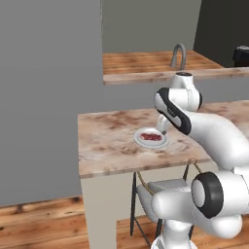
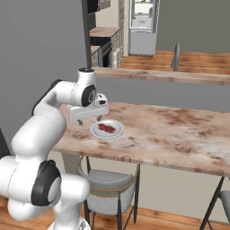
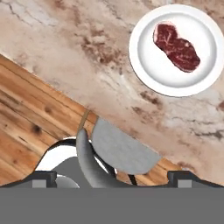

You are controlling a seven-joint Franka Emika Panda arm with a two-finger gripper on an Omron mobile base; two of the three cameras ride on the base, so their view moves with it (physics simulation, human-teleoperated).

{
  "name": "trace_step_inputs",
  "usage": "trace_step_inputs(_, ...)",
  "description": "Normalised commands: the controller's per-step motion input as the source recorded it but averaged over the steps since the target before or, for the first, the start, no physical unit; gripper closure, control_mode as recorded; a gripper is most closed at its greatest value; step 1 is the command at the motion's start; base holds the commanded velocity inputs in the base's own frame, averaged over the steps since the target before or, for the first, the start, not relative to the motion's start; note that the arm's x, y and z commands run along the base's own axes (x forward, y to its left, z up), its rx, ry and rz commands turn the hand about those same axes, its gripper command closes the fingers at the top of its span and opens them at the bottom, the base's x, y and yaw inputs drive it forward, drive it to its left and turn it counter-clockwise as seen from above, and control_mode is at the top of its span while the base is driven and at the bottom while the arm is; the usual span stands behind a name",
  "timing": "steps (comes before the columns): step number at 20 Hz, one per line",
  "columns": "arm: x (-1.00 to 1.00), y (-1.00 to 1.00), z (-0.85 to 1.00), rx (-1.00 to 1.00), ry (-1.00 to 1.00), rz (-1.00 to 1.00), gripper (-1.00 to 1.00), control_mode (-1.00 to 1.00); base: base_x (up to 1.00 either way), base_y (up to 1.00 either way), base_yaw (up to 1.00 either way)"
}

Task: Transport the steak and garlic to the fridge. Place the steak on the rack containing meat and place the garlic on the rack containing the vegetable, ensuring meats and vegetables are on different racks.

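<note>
The steak (image 3: pixel 176 47), a flat red slab with pale marbling, lies on a white plate (image 3: pixel 148 65) on the marbled counter. From the base cameras the steak (image 1: pixel 151 137) (image 2: pixel 107 128) sits near the counter's front edge. My gripper (image 2: pixel 90 120) hangs open just above the counter, beside the plate (image 2: pixel 117 133) on its left in the right base view, with nothing between its fingers. In the hand view the fingertips (image 3: pixel 43 177) stand wide apart, and the plate lies ahead toward the upper right. The fridge (image 2: pixel 143 27) stands far back across the room. The garlic is out of view.
A grey-seated chair (image 2: pixel 108 184) is tucked under the counter right below my hand. Behind the counter runs a raised marbled ledge with a chair's curved back beyond it. A grey wall (image 1: pixel 48 97) stands to the left, above the wooden floor (image 1: pixel 44 223).
</note>
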Motion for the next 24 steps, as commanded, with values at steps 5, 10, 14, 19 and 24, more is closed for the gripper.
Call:
trace_step_inputs(5,0.48,-0.06,-0.44,0.0,0.01,0.28,-1.0,-1.0,0.0,0.0,0.0)
trace_step_inputs(10,0.55,0.0,-0.49,0.0,0.02,0.25,-1.0,-1.0,0.0,0.0,0.0)
trace_step_inputs(14,0.74,0.0,-0.43,-0.04,0.0,0.1,-1.0,-1.0,0.0,0.0,0.0)
trace_step_inputs(19,0.62,0.0,-0.36,-0.04,0.0,0.05,-1.0,-1.0,0.0,0.0,0.0)
trace_step_inputs(24,0.48,0.0,-0.28,-0.01,0.0,0.04,-1.0,-1.0,0.0,0.0,0.0)
